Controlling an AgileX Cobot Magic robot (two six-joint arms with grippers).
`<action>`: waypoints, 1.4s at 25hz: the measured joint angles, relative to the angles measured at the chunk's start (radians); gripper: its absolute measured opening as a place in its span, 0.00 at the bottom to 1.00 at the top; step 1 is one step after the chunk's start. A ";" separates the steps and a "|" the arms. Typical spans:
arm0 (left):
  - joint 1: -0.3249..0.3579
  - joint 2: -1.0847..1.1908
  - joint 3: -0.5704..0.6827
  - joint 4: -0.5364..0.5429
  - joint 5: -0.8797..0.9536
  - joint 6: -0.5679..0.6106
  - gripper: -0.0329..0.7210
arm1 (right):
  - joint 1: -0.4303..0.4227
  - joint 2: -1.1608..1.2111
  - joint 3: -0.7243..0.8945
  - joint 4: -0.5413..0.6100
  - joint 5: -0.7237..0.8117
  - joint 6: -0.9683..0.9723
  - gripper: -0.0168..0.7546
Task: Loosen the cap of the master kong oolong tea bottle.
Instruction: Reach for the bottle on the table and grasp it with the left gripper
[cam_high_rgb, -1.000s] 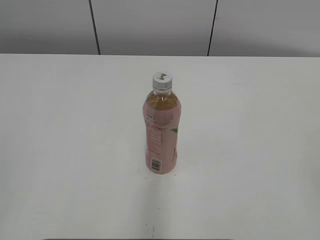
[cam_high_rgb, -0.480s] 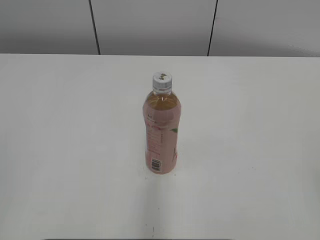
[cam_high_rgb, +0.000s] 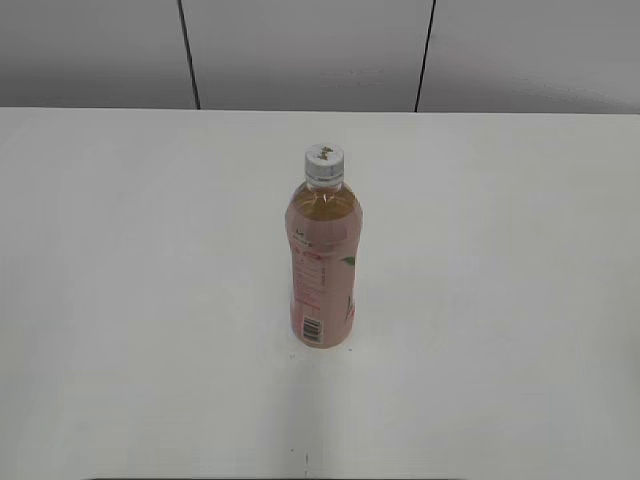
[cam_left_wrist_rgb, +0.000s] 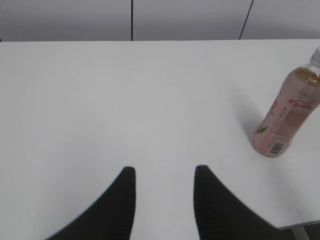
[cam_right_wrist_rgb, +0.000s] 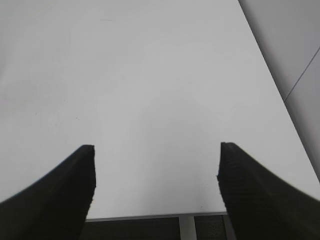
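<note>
The master kong oolong tea bottle (cam_high_rgb: 321, 270) stands upright near the middle of the white table (cam_high_rgb: 130, 260), amber tea inside, pink label with a barcode. Its white cap (cam_high_rgb: 324, 160) sits on the neck. The bottle also shows at the right edge of the left wrist view (cam_left_wrist_rgb: 287, 115), with the cap (cam_left_wrist_rgb: 316, 56) cut by the frame edge. My left gripper (cam_left_wrist_rgb: 164, 172) is open and empty, well to the left of the bottle. My right gripper (cam_right_wrist_rgb: 156, 147) is open wide and empty over bare table; the bottle is out of its view. Neither gripper shows in the exterior view.
A grey panelled wall (cam_high_rgb: 300, 50) runs behind the table's far edge. The right wrist view shows the table's edge (cam_right_wrist_rgb: 150, 216) near the gripper and its right side edge (cam_right_wrist_rgb: 272, 85).
</note>
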 joint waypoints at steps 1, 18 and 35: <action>0.000 0.022 0.000 -0.001 -0.002 0.000 0.36 | 0.000 0.000 0.000 0.000 0.000 0.000 0.77; -0.017 0.697 -0.012 -0.018 -0.829 0.060 0.36 | 0.000 0.000 0.000 0.000 0.000 0.000 0.77; -0.314 1.275 0.217 0.015 -1.498 0.094 0.65 | 0.000 0.000 0.000 0.000 0.000 0.000 0.77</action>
